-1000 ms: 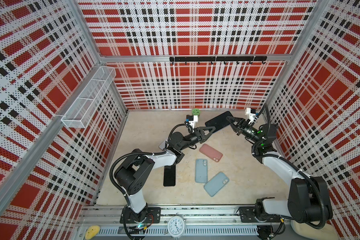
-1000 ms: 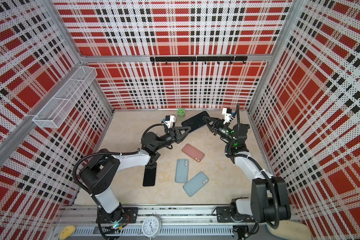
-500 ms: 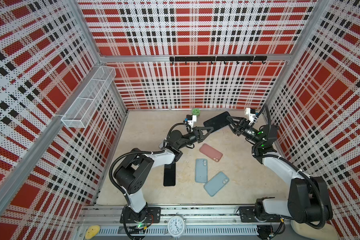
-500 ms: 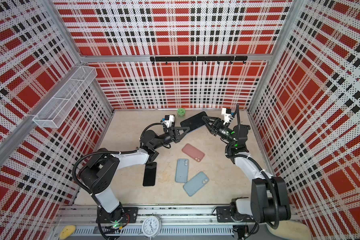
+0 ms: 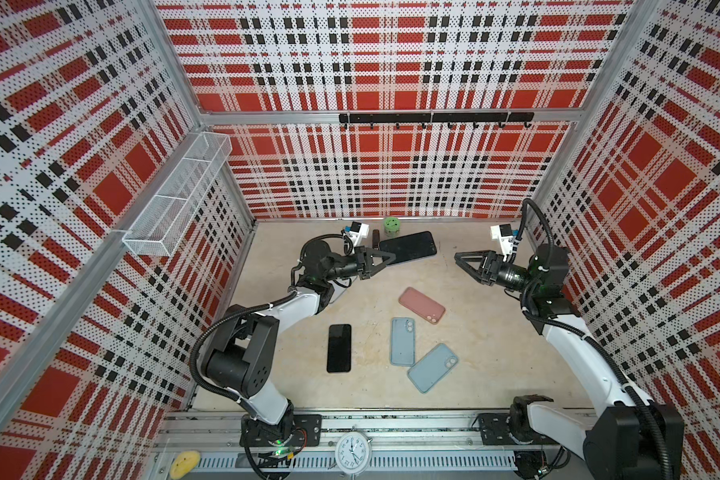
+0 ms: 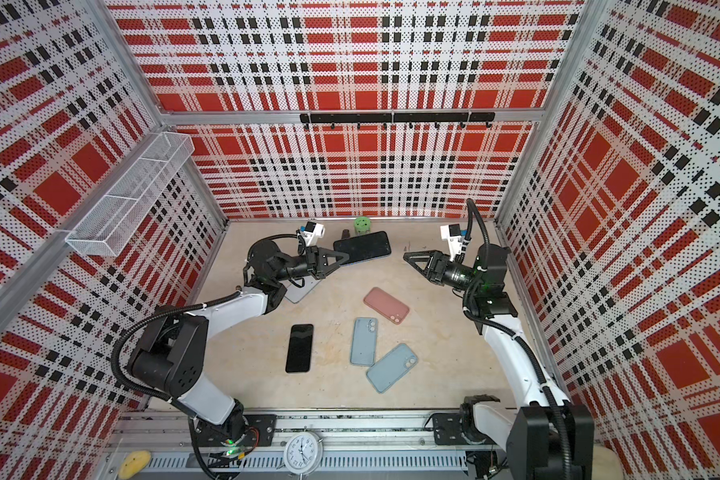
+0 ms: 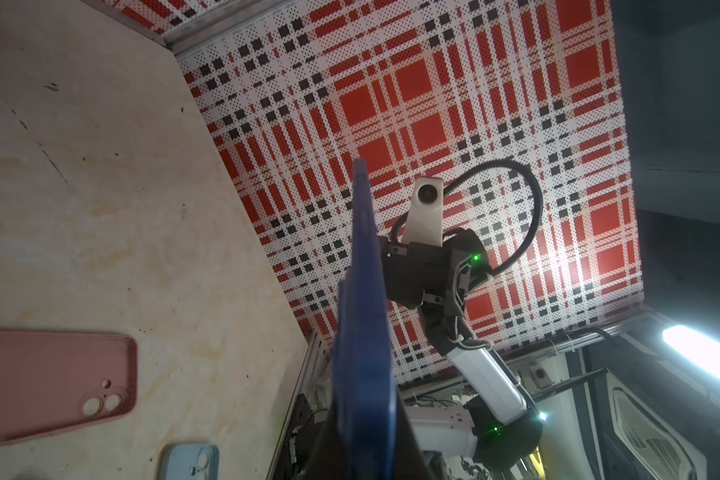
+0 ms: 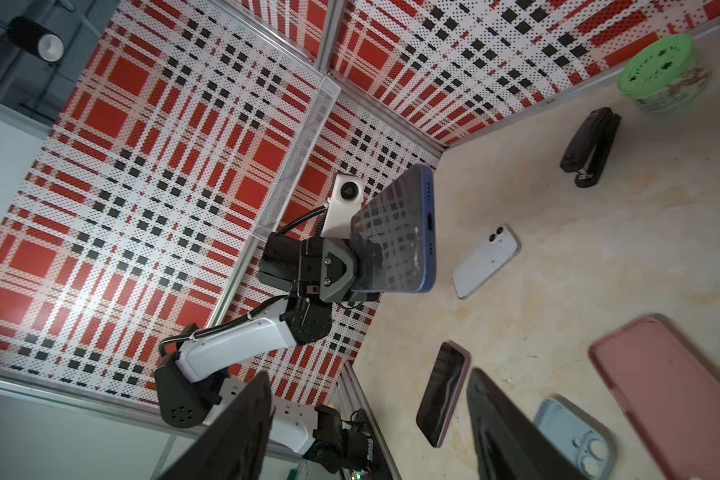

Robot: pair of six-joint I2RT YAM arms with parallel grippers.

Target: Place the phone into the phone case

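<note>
Blue-edged, dark-screened phone [image 5: 408,248] is hanging clamped in the left gripper [image 5: 387,260]; the right gripper [image 5: 464,262] is standing spread, empty. Pink silicone case [image 5: 422,304] is lying unfilled, insertion pending.

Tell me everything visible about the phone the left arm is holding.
The slim rectangular phone with a glossy black screen has a blue rim; its free short end carries a charging port and small holes. The smudged screen faces up and mirrors the plaid pattern. It hangs roughly level above the table near the plaid back wall, touched only by the left gripper, jaws shut on one short end.
</note>
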